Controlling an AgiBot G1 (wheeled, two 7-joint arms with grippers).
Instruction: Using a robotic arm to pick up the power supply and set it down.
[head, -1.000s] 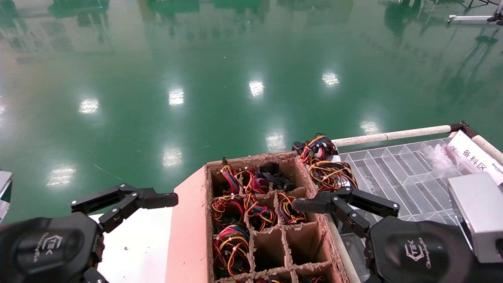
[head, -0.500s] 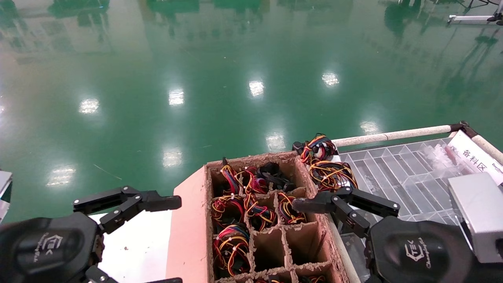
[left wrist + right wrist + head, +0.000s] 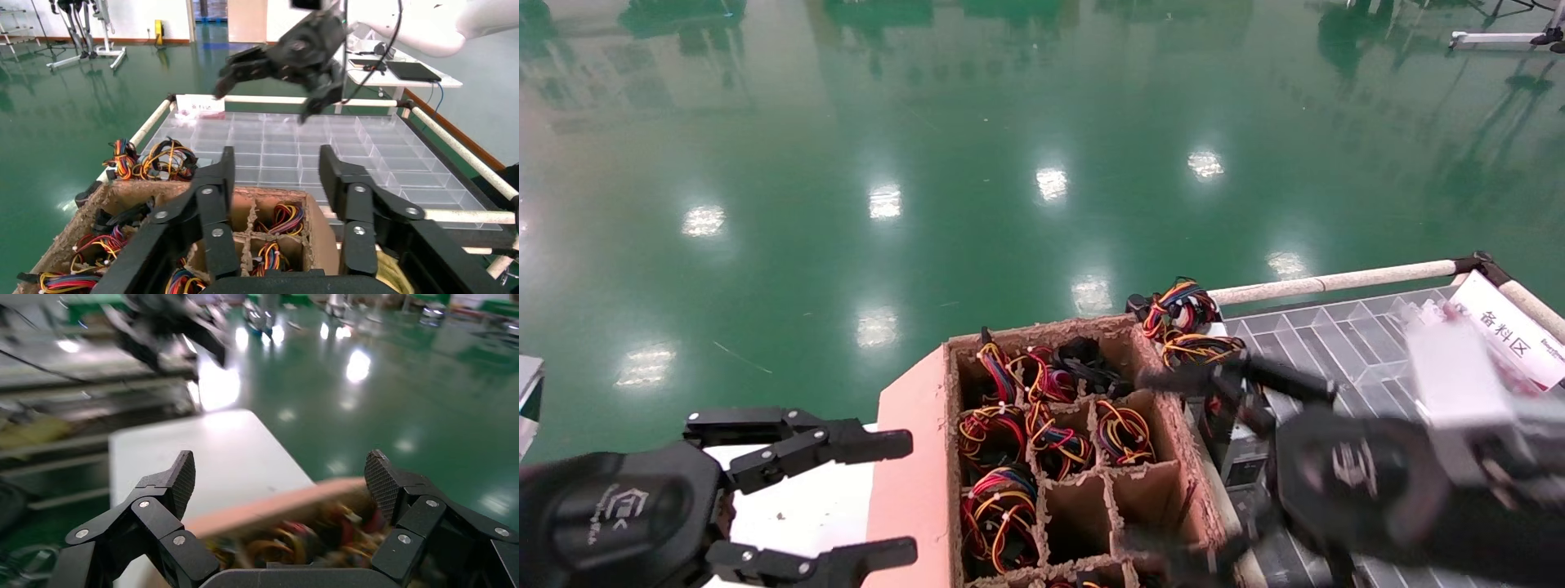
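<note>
**Around the work area: carton, tray, floor**

A brown pulp carton (image 3: 1173, 425) with a grid of cells sits at lower centre of the head view, a pink flap (image 3: 911, 490) along its left side. Just right of it lies a clear plastic divider tray (image 3: 1344, 343), its compartments mostly bare, framed by pale rails (image 3: 1336, 282). A white label with black characters (image 3: 1508, 335) rests at the tray's right edge. A white bench (image 3: 797, 506) shows at lower left. Glossy green floor (image 3: 1009, 122) fills the upper frame, dotted with reflected ceiling lights.
</note>
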